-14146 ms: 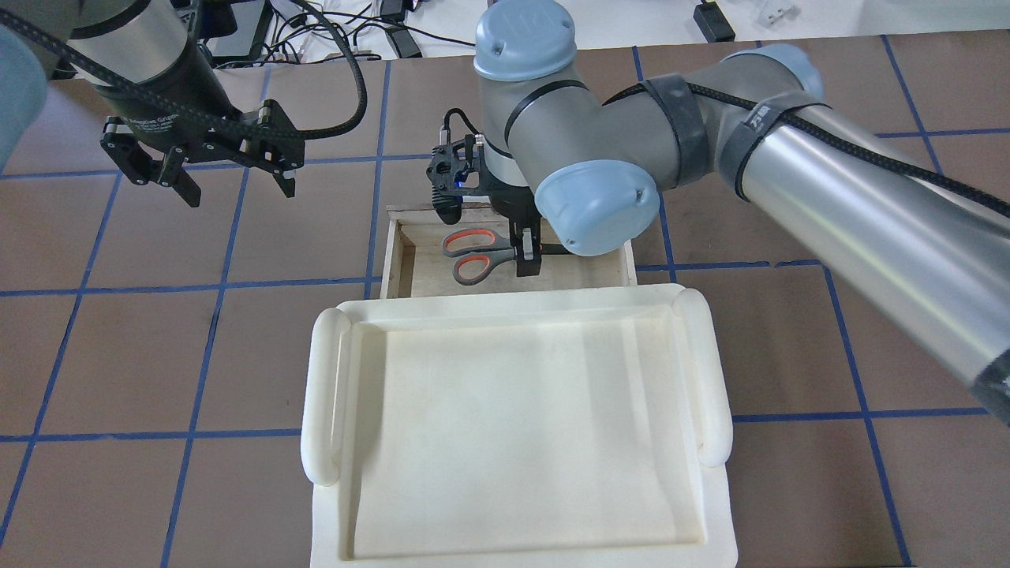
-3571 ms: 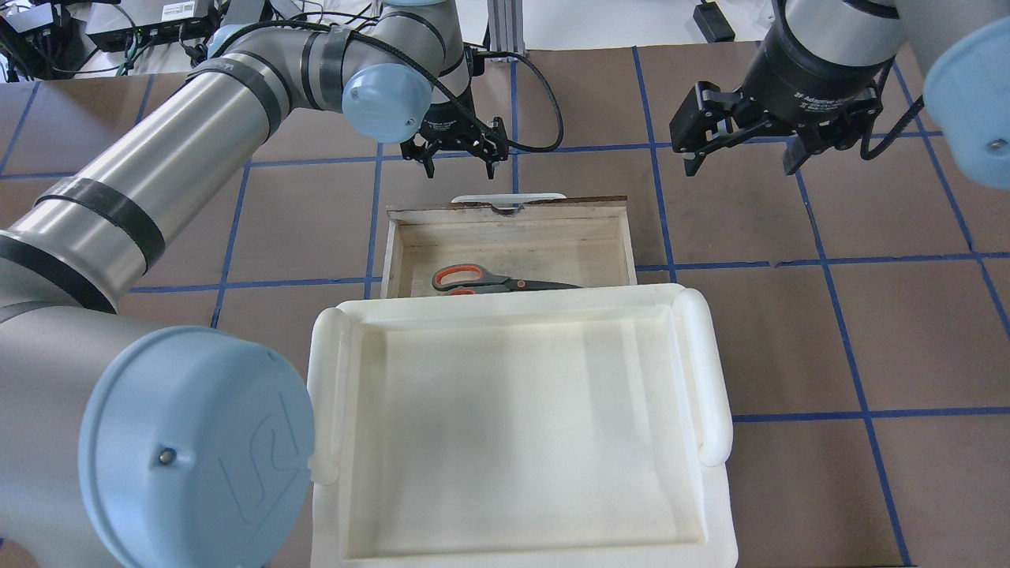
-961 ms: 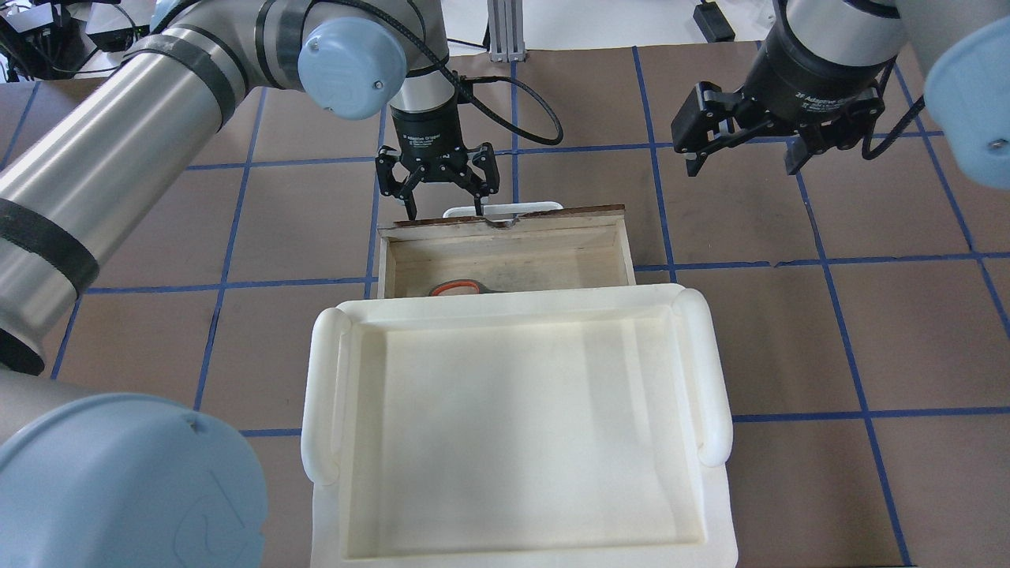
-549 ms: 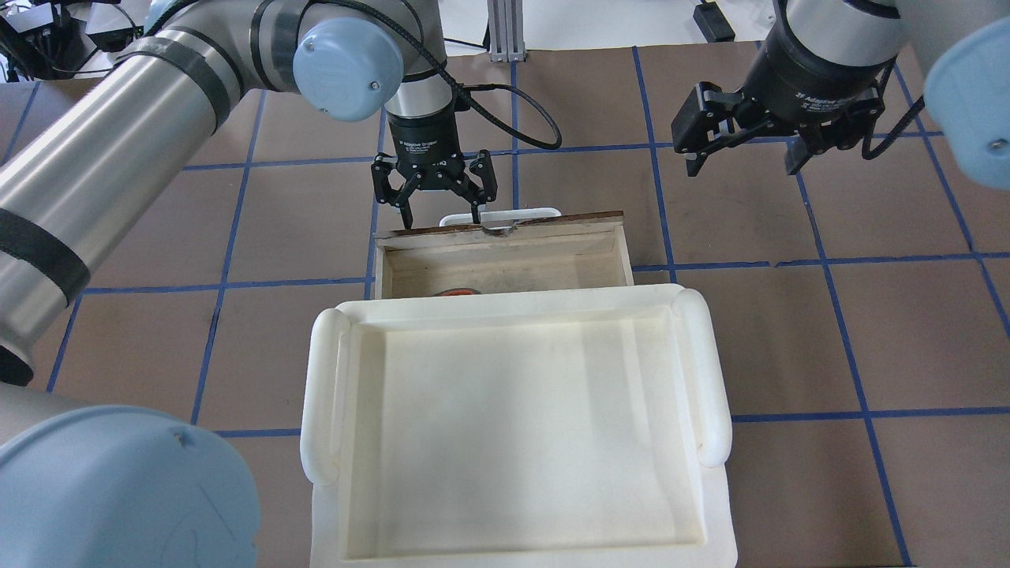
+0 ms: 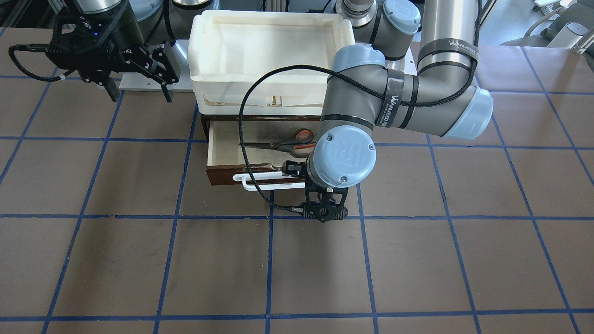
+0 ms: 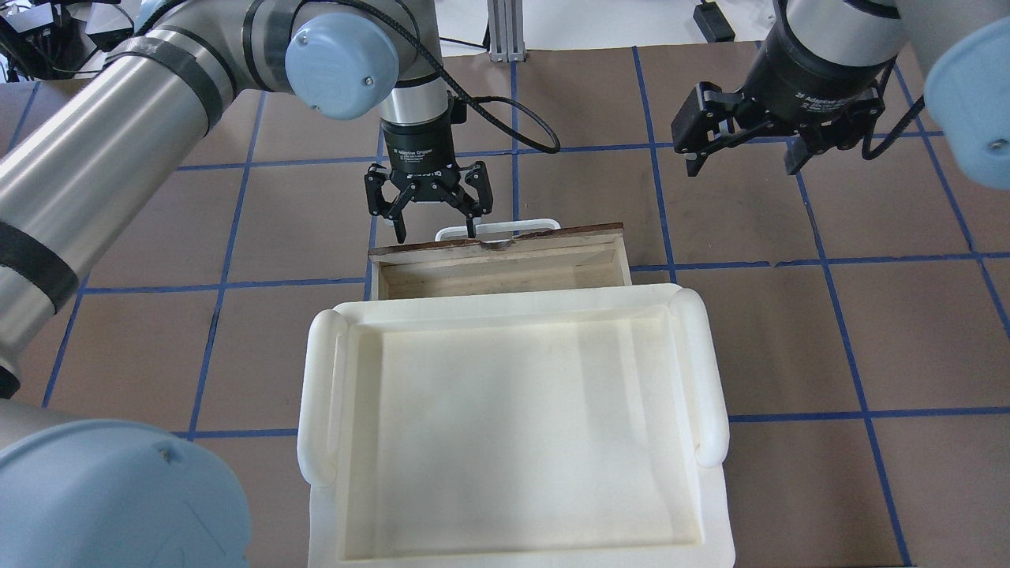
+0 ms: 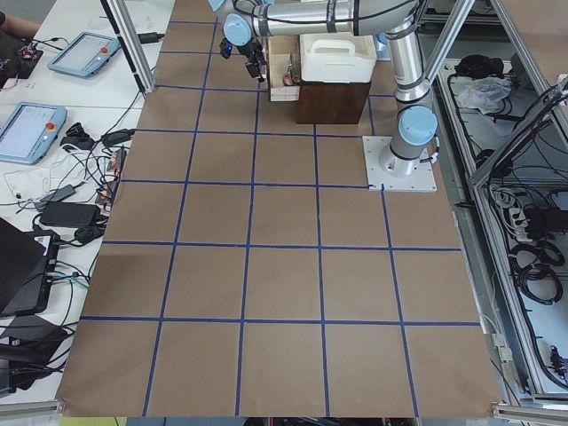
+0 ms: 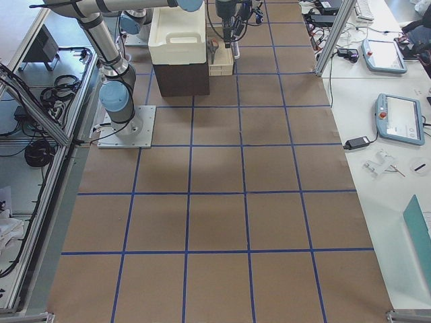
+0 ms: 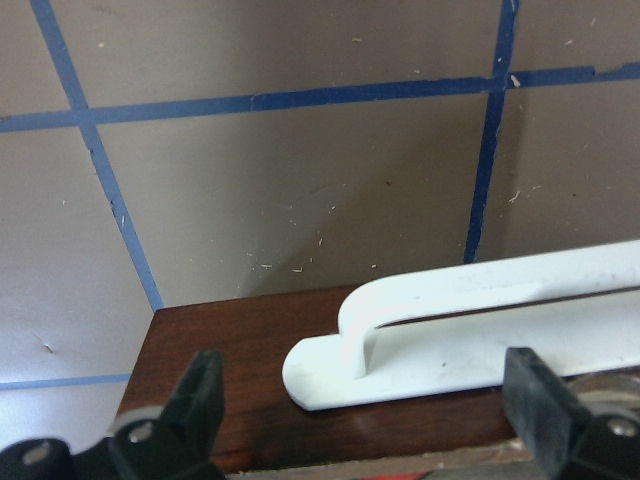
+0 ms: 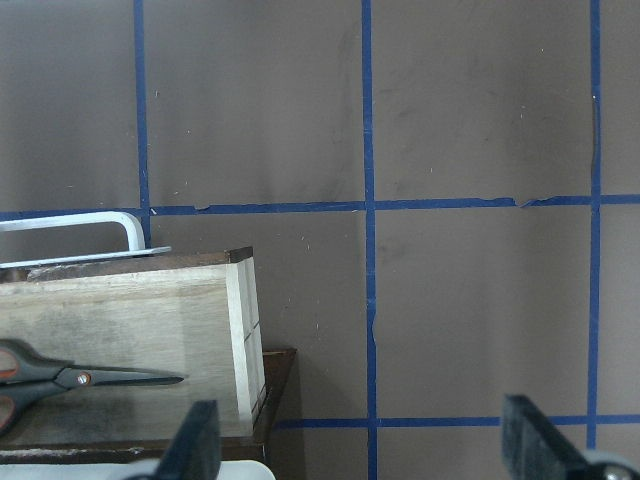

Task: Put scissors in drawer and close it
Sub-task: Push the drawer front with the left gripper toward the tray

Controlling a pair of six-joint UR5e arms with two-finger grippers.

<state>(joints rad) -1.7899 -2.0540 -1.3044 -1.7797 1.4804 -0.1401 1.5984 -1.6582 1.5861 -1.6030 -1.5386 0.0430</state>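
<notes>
The dark brown drawer [image 6: 552, 254] is partly open under the white bin; its front [image 5: 222, 176] carries a white bar handle [image 5: 264, 182]. The scissors [image 5: 285, 142] lie flat inside it and also show in the right wrist view [image 10: 60, 384]; the overhead view hides them under the bin. My left gripper [image 6: 435, 234] is open and empty, its fingertips at the drawer front on either side of the handle's end [image 9: 330, 365]. My right gripper [image 6: 740, 168] is open and empty, held above the table to the right of the drawer.
A large white plastic bin [image 6: 505, 304] sits on top of the dark cabinet and covers the drawer's rear part. The left arm's wrist [image 5: 343, 157] hangs over the drawer's corner in the front-facing view. Brown mat with blue grid lines lies all around.
The right gripper let go of the scissors and pulled away to the right. The left gripper came to the drawer front and pushed it inward; the scissors slid under the bin.
</notes>
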